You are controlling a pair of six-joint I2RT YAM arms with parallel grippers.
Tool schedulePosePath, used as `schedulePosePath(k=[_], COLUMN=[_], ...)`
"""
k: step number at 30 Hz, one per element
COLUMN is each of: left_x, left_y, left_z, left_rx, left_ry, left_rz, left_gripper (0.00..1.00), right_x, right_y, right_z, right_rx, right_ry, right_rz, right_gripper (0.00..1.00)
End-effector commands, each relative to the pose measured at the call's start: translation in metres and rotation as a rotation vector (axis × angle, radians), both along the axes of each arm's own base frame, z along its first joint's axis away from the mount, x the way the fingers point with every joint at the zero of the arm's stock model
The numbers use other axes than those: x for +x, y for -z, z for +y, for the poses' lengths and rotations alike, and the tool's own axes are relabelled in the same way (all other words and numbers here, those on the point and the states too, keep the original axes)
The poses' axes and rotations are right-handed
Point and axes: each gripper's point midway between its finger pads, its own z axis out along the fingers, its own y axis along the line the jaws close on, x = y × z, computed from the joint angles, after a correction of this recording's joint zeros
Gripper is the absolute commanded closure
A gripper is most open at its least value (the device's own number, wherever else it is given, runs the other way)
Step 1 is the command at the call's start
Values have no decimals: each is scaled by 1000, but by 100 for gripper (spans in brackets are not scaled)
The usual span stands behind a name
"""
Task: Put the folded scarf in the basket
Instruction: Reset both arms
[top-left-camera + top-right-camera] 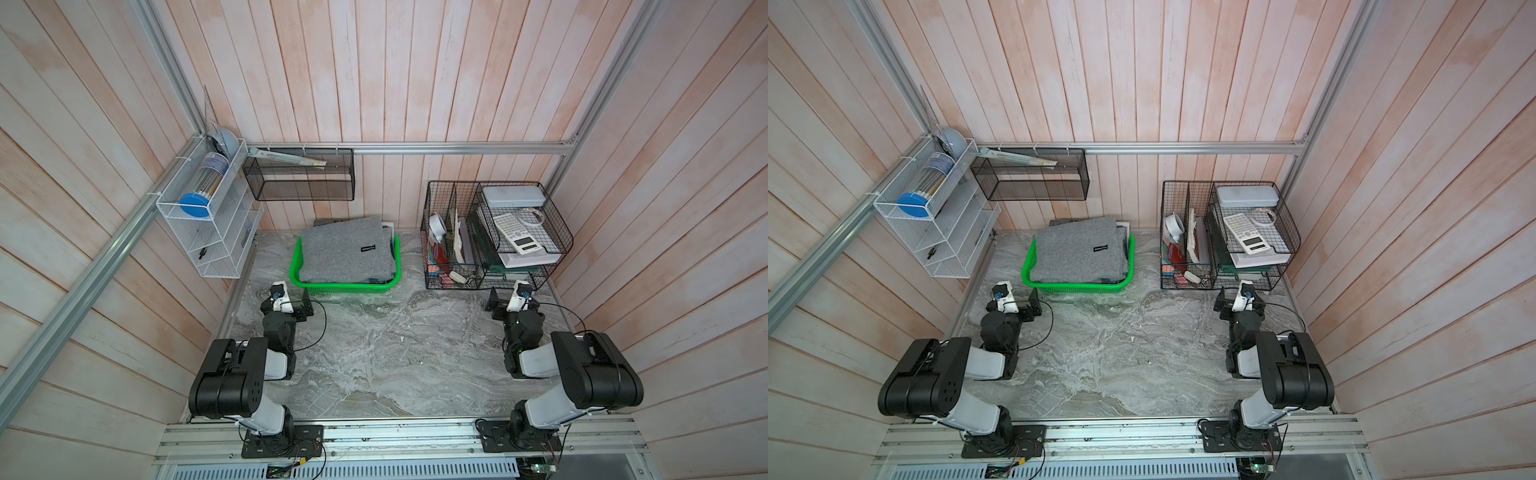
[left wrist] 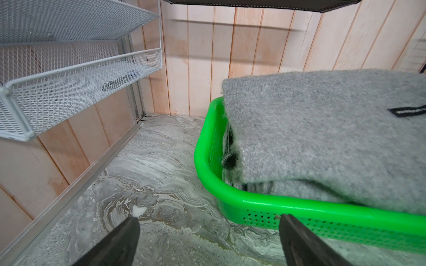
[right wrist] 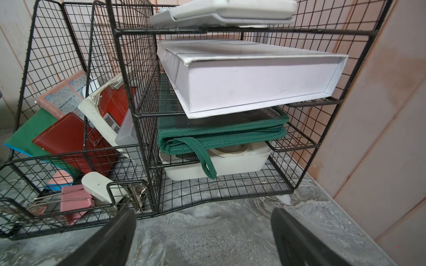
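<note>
Standing here and looking from the left, I first see the white mesh shelf (image 1: 208,232) on the wall, up and to the left of the basket (image 1: 345,287). Below it, just off the basket's near left corner, the left gripper (image 2: 207,221) sits low over the marble table (image 1: 395,353). Its jaws are spread wide with nothing between them. One finger is close to the perforated green wall, but I cannot tell whether it touches.

The folded scarf (image 1: 347,249) lies inside the basket, so I judge the job as good as finished. All that might remain is a small tidy-up, because the stack rises above the rim and its far edge seems to lie over the basket's back rim. From here I cannot tell whether it truly hangs outside.

The scarf is a thick, fuzzy grey cloth, folded flat in several layers. Its top face is smooth, with a small black label right of centre. The left wrist view shows darker patches on the inner folds.

Well to the right of the basket, the right gripper (image 3: 202,216) faces the black wire organiser (image 1: 440,195). Its jaws are likewise wide apart and empty, far from the scarf.
</note>
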Motion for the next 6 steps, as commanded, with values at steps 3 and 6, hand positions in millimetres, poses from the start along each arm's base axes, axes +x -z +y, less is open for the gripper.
schedulePosePath(k=[3, 6], left_x=[4, 4], left_y=[-2, -3], left_z=[5, 5], left_rx=[-10, -10], left_ry=[-21, -21], left_rz=[-5, -6], left_gripper=[0, 0], right_x=[1, 0], right_y=[-1, -1], right_z=[-4, -4], right_rx=[9, 9], right_ry=[23, 23], right_rz=[-6, -5], right_gripper=[2, 2])
